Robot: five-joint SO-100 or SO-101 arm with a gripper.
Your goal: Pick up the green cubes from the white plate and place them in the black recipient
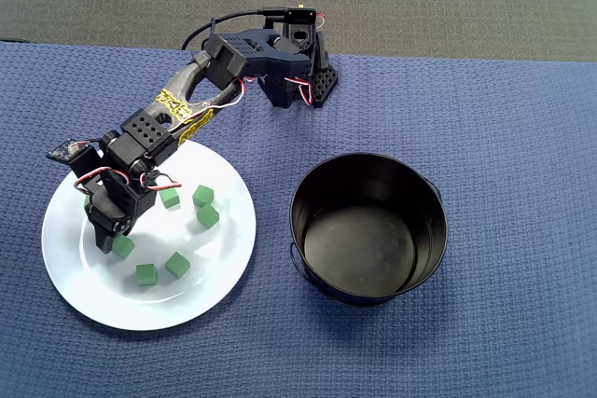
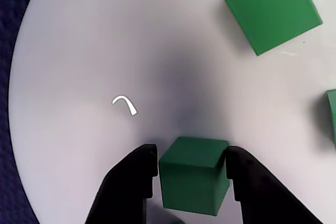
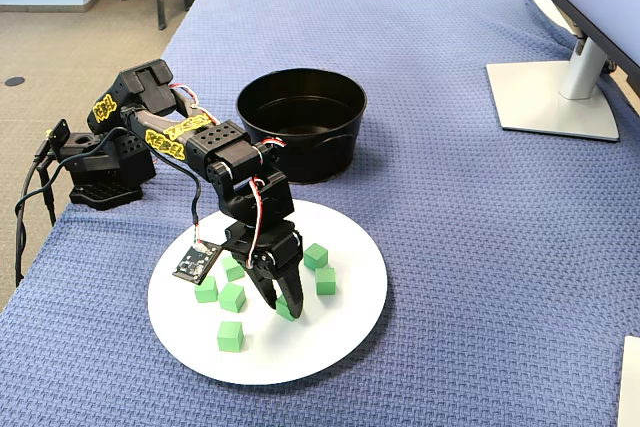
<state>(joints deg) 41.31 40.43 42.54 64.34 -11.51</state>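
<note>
Several green cubes (image 1: 177, 265) lie scattered on the white plate (image 1: 93, 297) at the lower left of the overhead view. My gripper (image 1: 114, 247) reaches down over the plate's left part. In the wrist view my gripper (image 2: 190, 163) is shut on one green cube (image 2: 191, 182), a black finger (image 2: 131, 187) against each side of it, over the white plate (image 2: 79, 77). The fixed view shows the gripper (image 3: 285, 309) on that cube near the centre of the plate (image 3: 330, 342). The black recipient (image 1: 367, 161) stands to the right with no cube in it, and in the fixed view the recipient (image 3: 300, 152) is behind the plate.
Blue woven cloth (image 1: 504, 137) covers the table. The arm's base (image 1: 298, 72) sits at the back edge in the overhead view. A monitor foot (image 3: 555, 97) stands far right in the fixed view. Two more cubes (image 2: 273, 9) lie ahead of the jaws on the right.
</note>
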